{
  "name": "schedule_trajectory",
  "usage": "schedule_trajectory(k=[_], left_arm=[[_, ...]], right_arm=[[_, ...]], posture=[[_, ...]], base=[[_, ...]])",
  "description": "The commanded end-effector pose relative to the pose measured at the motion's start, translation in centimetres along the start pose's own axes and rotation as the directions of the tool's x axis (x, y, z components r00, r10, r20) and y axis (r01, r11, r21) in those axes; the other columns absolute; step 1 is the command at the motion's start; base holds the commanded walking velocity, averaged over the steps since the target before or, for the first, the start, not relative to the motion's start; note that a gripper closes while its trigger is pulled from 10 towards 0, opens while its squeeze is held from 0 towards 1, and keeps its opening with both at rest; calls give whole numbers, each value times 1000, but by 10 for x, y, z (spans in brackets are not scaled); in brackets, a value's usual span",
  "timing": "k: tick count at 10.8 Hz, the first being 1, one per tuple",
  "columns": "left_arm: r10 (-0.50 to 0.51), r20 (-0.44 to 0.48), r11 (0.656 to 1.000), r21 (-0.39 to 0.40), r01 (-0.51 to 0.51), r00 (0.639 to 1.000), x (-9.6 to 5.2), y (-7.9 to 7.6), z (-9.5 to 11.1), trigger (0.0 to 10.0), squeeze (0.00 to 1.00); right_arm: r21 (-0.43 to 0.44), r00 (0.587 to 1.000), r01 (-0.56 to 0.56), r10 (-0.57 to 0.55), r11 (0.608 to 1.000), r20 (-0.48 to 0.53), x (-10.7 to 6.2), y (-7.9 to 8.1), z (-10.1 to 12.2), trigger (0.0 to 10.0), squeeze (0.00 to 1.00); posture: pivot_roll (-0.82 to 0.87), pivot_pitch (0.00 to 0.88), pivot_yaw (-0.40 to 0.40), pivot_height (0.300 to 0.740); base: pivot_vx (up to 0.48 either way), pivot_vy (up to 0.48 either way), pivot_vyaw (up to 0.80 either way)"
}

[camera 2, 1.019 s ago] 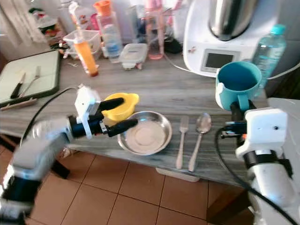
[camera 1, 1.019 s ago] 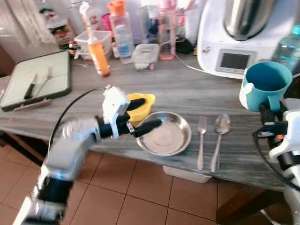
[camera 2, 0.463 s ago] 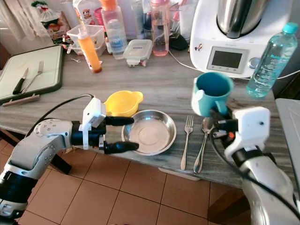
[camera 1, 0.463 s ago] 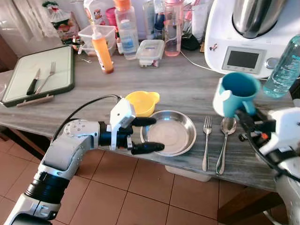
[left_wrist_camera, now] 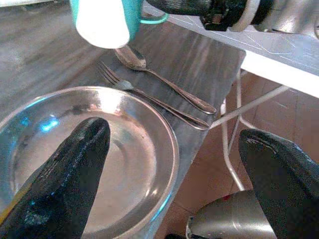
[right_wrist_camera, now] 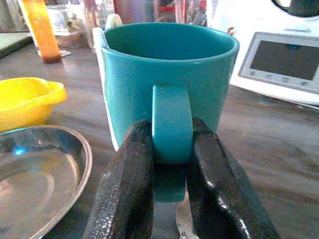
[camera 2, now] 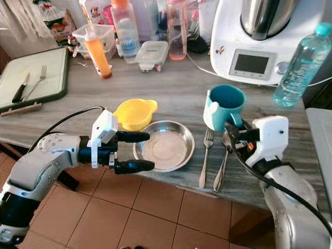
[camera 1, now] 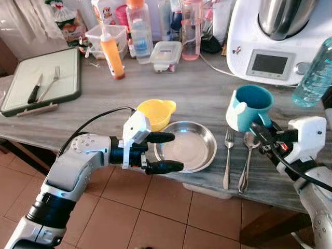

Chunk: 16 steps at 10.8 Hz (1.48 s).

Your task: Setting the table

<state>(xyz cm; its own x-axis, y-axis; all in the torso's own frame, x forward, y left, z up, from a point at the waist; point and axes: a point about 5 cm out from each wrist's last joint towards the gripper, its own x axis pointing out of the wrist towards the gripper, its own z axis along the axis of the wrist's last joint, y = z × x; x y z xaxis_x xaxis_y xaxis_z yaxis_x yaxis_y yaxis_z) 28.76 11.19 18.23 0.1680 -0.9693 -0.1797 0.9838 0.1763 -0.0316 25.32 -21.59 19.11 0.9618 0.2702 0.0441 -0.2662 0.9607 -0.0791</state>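
A steel plate (camera 1: pixel 187 146) lies near the counter's front edge, with a yellow bowl (camera 1: pixel 154 112) touching its far left side. A fork (camera 1: pixel 227 158) and a spoon (camera 1: pixel 245 162) lie side by side to its right. My right gripper (camera 1: pixel 259 133) is shut on the handle of a teal mug (camera 1: pixel 249 106), holding it upright over the tops of the fork and spoon; its fingers (right_wrist_camera: pixel 127 189) pinch the handle in the right wrist view. My left gripper (camera 1: pixel 167 152) is open at the plate's left rim, one finger (left_wrist_camera: pixel 65 174) over the plate (left_wrist_camera: pixel 124 149).
A white kitchen machine (camera 1: pixel 275 36), a water bottle (camera 1: pixel 316 72), an orange sauce bottle (camera 1: pixel 110 49) and several containers crowd the back of the counter (camera 1: pixel 192 88). A green-rimmed tray (camera 1: pixel 41 83) with a knife and fork sits at the far left. Tiled floor lies below.
My right gripper has lowered the teal mug and brought it closer to the counter above the fork and spoon. My left gripper has stayed open at the plate's left rim.
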Motion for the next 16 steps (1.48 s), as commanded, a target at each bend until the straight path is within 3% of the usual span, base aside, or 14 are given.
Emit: schedule_trajectory(k=[1, 10, 15, 16], left_arm=[[-8, -10, 1000, 4, 8, 1000, -1, -3, 1, 10000, 0], [-5, -10, 1000, -28, 4, 1000, -1, -7, 2, 10000, 0], [-6, -11, 999, -31, 6, 1000, -1, -9, 2, 10000, 0], [-6, -10, 999, -33, 5, 1000, 0, -9, 2, 10000, 0]], right_arm=[[-6, 999, -30, 30, 1000, 22, 3, 2, 2, 10000, 0], [10, 988, -151, 151, 988, 16, 34, 9, -14, 10000, 0], [1, 985, -175, 175, 985, 4, 41, 9, -22, 10000, 0], [-8, 985, -171, 171, 985, -2, 40, 9, -24, 10000, 973]], posture=[[-39, 147, 100, 740], [-13, 160, 122, 740], [-7, 162, 124, 740], [-9, 163, 124, 740]], base=[[0, 0, 0], [0, 0, 0], [0, 0, 0], [0, 0, 0]])
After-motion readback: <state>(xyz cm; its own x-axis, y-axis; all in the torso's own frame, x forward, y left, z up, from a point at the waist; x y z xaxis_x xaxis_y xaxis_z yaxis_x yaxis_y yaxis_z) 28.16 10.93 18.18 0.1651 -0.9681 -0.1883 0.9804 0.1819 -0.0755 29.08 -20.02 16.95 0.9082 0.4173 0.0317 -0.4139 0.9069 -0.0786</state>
